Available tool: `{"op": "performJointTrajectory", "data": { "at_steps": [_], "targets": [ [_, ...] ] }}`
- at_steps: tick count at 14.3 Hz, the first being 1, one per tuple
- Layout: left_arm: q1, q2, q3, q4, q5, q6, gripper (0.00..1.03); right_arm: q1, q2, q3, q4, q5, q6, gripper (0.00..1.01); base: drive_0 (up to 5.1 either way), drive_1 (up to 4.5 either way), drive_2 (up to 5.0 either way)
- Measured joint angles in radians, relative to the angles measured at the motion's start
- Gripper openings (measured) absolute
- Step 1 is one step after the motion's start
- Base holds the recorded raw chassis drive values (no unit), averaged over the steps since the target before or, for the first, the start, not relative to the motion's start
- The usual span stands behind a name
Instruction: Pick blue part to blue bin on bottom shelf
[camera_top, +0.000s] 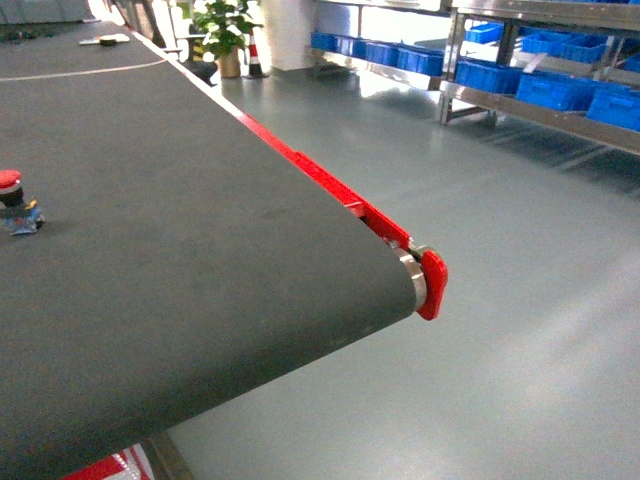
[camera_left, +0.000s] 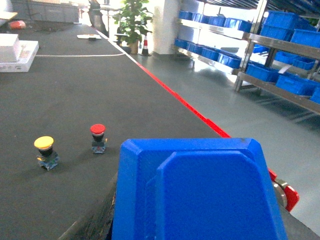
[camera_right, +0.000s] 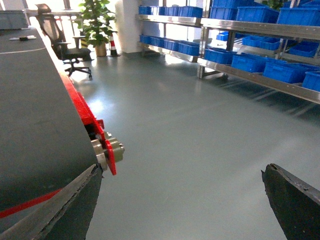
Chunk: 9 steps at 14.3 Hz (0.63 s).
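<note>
Along the far wall you have steel racks lined with blue bins (camera_top: 555, 90); the lower tier, the bottom shelf (camera_top: 540, 116), carries a row of them side by side, and from this range you cannot see what any holds. The same rows of bins show in both wrist views, again too distant to read their contents.

Your blue part (camera_left: 200, 195) fills the lower half of the left wrist view, right up against the camera: glossy, saturated blue plastic, with a flat face, chamfered upper corners and a raised panel of the same outline stepped out from it. It sits over the near end of the counter (camera_top: 200, 260), well apart from the racks. You cannot tell whether the left claw is clamped on it, since the part hides the fingertips. The head view shows neither the part nor either arm.

Your right claw (camera_right: 181, 171) stands apart, its dark fingers (camera_right: 75, 200) at the two bottom corners with only bare floor (camera_right: 190, 130) between them.

On the dark, matte counter you have a red-capped button (camera_left: 98, 131) just beside a yellow-capped button (camera_left: 44, 145), and white boxes (camera_left: 15, 50) farther back. A red strip (camera_top: 320, 180) runs along the counter's edge to a red end cap (camera_top: 432, 285). Beyond it lies smooth grey-green floor, with a potted plant (camera_top: 225, 25), a striped cone (camera_left: 145, 47) and an office chair (camera_right: 70, 47) at the far end
</note>
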Motion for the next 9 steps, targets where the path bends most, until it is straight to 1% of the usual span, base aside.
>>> {"op": "performJointTrajectory", "data": {
  "at_steps": [9],
  "targets": [
    [0.000,0.000,0.000,0.000,0.000,0.000,0.44,0.000,0.000,0.000,0.000,0.000,0.000,0.98,-1.6,-1.61,-1.6]
  ]
}}
